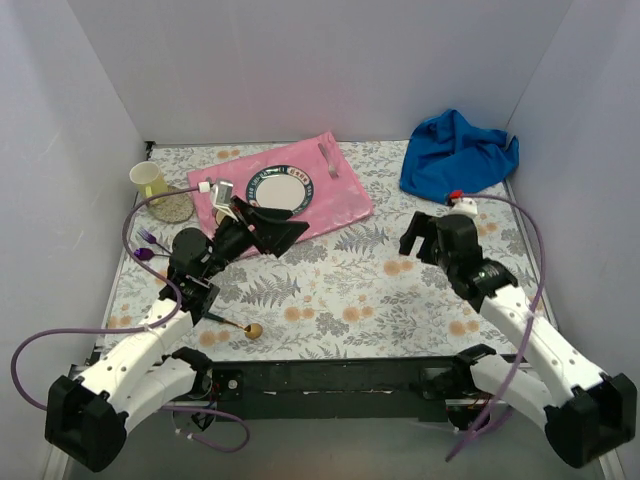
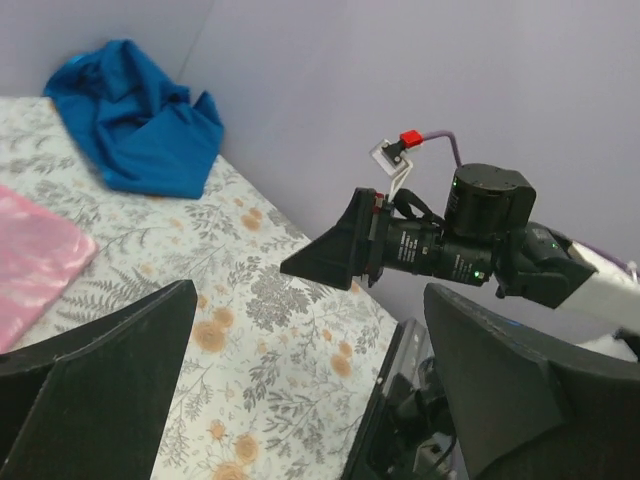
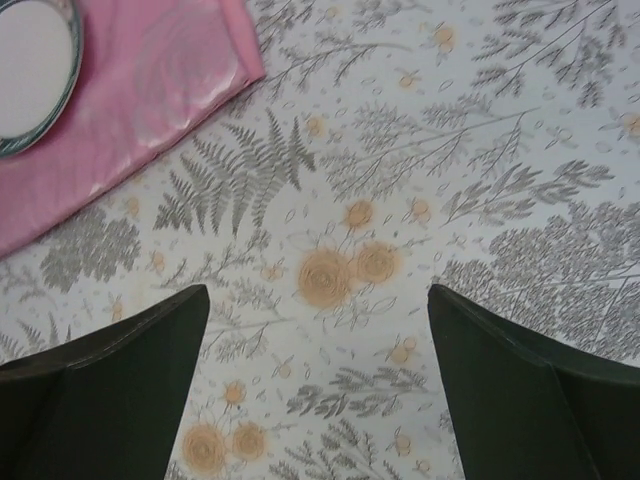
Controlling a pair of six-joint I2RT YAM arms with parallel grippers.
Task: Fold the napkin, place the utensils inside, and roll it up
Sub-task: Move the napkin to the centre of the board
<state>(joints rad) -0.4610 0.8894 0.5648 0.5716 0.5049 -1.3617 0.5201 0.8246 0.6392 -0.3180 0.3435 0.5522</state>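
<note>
Lying bunched at upper right of the top view, napkin (image 1: 455,155) needs spreading flat first. Right gripper (image 1: 418,238), jaws wide and empty, is nearest; it should pinch one loose edge, not the heap. Left gripper (image 1: 285,228) likewise wide, empty. Spoon (image 1: 252,329) lies lower left.

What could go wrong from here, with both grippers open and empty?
The napkin lies bunched in the far right corner; the right gripper may pinch several layers or bump the wall. The gold spoon sits close beside the left arm, which could sweep it away. The left gripper hovers by the plate and could nudge it.
</note>
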